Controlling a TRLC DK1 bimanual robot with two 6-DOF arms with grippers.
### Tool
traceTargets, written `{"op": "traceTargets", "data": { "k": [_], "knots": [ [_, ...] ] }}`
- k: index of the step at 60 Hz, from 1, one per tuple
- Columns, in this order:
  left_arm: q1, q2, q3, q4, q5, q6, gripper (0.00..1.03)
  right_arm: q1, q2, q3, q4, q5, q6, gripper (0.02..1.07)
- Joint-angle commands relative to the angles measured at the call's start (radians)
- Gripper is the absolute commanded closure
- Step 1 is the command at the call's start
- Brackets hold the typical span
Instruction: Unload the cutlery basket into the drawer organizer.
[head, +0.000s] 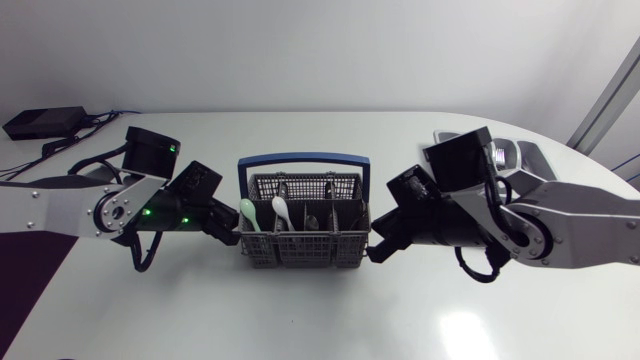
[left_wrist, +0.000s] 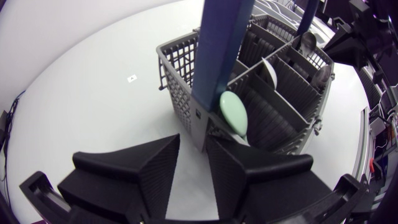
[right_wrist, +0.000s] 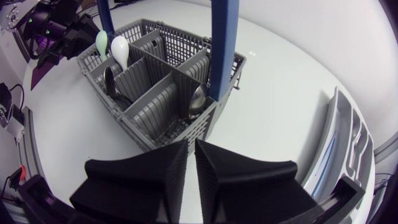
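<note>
The left claw (left_wrist: 193, 148), released beside the basket (head: 300, 250), should pinch the green spoon (left_wrist: 234, 113) and lift straight up; the right claw (right_wrist: 191, 149), clenched empty, could brace the opposite end.

The cutlery basket (head: 300, 245) is matt grey plastic mesh, and its handle (head: 303, 158) is smooth blue plastic with a slight sheen. The mint spoon (left_wrist: 234, 113) and white spoon (right_wrist: 119, 50) look like matt plastic, another spoon (right_wrist: 198, 102) is shiny metal. The table (head: 300, 320) is smooth, white, faintly glossy.

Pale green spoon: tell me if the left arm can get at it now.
Probably yes: the pale green spoon sticks up just ahead of the open left gripper, though the blue handle crowds it.
</note>
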Motion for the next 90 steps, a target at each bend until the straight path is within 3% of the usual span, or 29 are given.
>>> {"op": "traceTargets", "data": {
  "k": [1,26,32,37,41,45,58,70,90],
  "knots": [
    [0.019,0.035,0.036,0.013,0.034,0.027,0.7,0.019,0.022,0.042,0.01,0.012,0.03,0.91],
    [0.007,0.018,0.019,0.013,0.043,0.027,0.7,-0.006,0.079,0.065,0.044,0.026,0.029,0.91],
    [0.033,-0.003,0.008,0.004,0.043,0.027,0.69,-0.022,0.053,0.042,0.041,0.03,0.02,0.89],
    [0.056,-0.045,-0.004,-0.022,0.045,0.032,0.61,-0.042,0.012,0.021,0.03,0.032,0.006,0.75],
    [0.065,-0.085,-0.009,-0.065,0.046,0.035,0.55,-0.064,-0.024,0.007,0.01,0.032,-0.005,0.54],
    [0.076,-0.118,0.0,-0.115,0.056,0.034,0.5,-0.079,-0.047,-0.005,-0.007,0.032,-0.014,0.41],
    [0.1,-0.161,0.092,-0.307,0.197,-0.039,0.46,-0.09,-0.096,-0.054,-0.027,0.027,-0.023,0.23],
    [0.11,-0.135,0.157,-0.336,0.272,-0.114,0.46,-0.088,-0.12,-0.061,-0.051,0.021,-0.019,0.2],
    [0.107,-0.059,0.201,-0.335,0.275,-0.15,0.47,-0.081,-0.154,-0.033,-0.094,0.021,-0.008,0.2]
  ]
}}
